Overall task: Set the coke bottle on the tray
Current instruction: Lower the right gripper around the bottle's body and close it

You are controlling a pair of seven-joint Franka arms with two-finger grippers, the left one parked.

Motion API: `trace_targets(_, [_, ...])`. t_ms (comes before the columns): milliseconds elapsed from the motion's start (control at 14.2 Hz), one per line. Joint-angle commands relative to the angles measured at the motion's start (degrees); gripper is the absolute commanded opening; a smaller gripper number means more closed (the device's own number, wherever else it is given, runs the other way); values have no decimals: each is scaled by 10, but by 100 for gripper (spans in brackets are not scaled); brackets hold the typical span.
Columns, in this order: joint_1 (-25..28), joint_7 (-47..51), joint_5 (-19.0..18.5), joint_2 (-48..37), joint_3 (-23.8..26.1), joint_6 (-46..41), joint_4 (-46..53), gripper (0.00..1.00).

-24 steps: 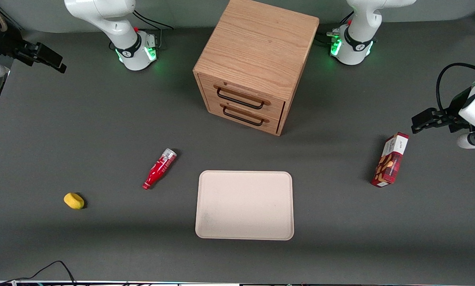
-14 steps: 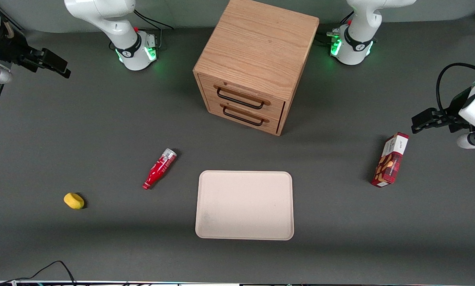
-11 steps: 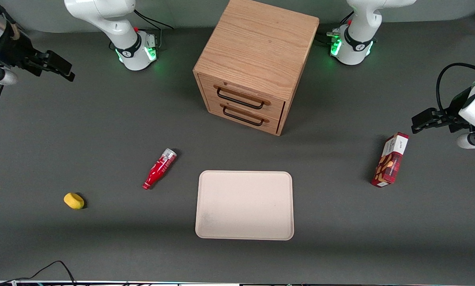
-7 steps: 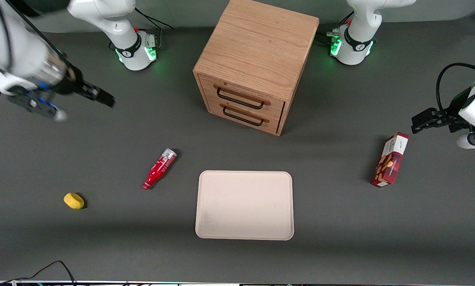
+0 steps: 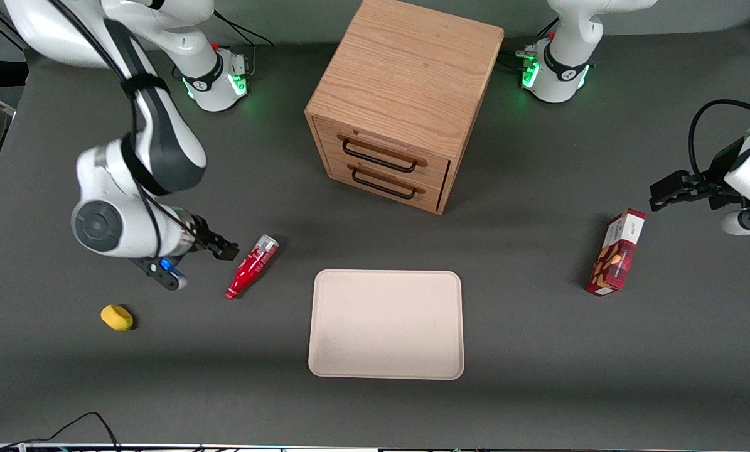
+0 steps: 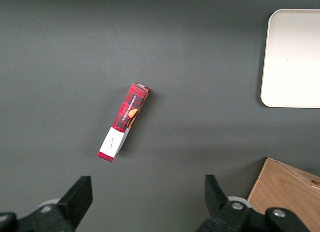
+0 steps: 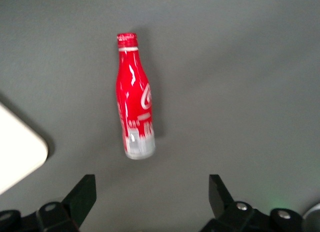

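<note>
Dark grey tabletop. Coke bottle [image 5: 252,266] lies flat beside tray [image 5: 324,370], toward working arm's end, apart from rim. Gripper [image 5: 224,250] well above bottle, fingers spread, holding nothing. Step: approach. Next: centre over body, descend, close. Long axis diagonal; cap points toward front camera, silvery base toward drawer cabinet [image 5: 406,81].
</note>
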Motion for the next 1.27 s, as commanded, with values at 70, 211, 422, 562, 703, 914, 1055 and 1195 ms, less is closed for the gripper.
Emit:
trace_targets(70, [0, 19, -10, 8, 1, 112, -68, 100])
trace_targets(211, [1, 34, -10, 35, 1, 153, -68, 100])
trace_targets(422, [3, 34, -11, 55, 1, 203, -86, 100])
trace_targets(562, [3, 34, -33, 71, 1, 247, -104, 100])
trace_targets(703, [2, 35, -35, 85, -1, 267, -103, 100])
trace_targets(914, [2, 35, -35, 95, -1, 293, -105, 100])
trace_targets(1055, [3, 47, -35, 102, -1, 300, -105, 76])
trace_targets(1195, [2, 48, -35, 105, -1, 302, -106, 36])
